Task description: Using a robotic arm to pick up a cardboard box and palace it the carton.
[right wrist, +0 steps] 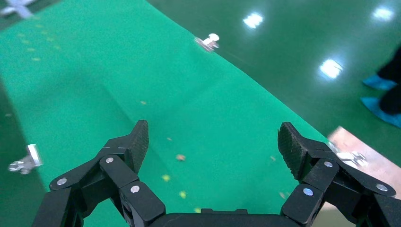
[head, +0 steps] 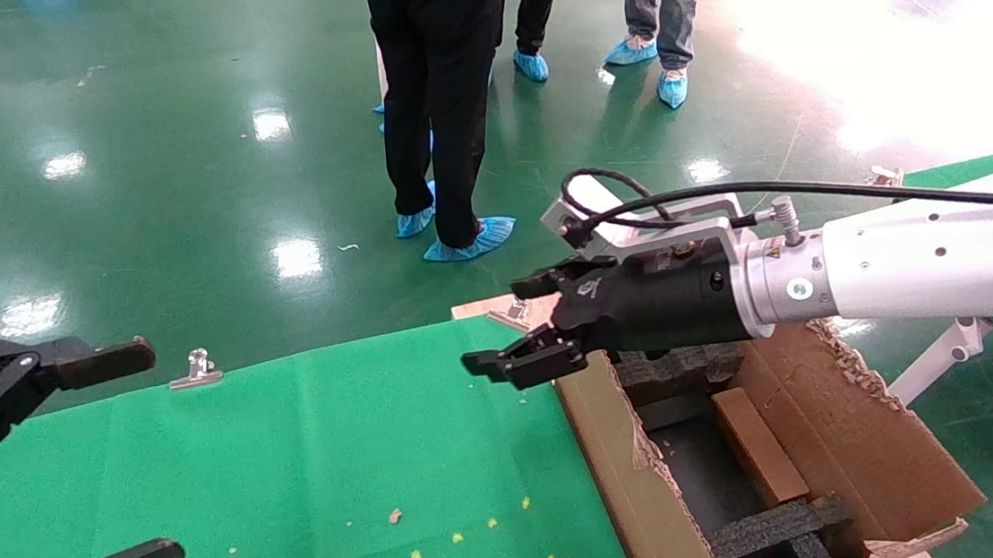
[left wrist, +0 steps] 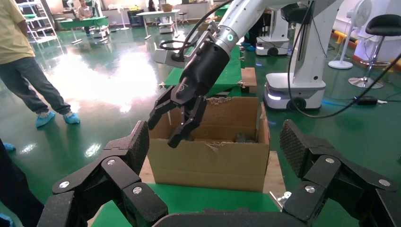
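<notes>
My right end effector [head: 519, 326] hangs released over carton's [head: 842, 428] far-left rim. Cardboard box [head: 758, 447] lies inside, on edge btwn foam blocks [head: 775, 531]. Looks light, stiff; I'd pinch its long sides.

Bystanders and a clipped green cloth

People in blue shoe covers [head: 469, 244] stand on the glossy green floor [head: 132, 122]; a metal clip [head: 196, 368] pins the green cloth [head: 296, 458], which carries yellow specks.
</notes>
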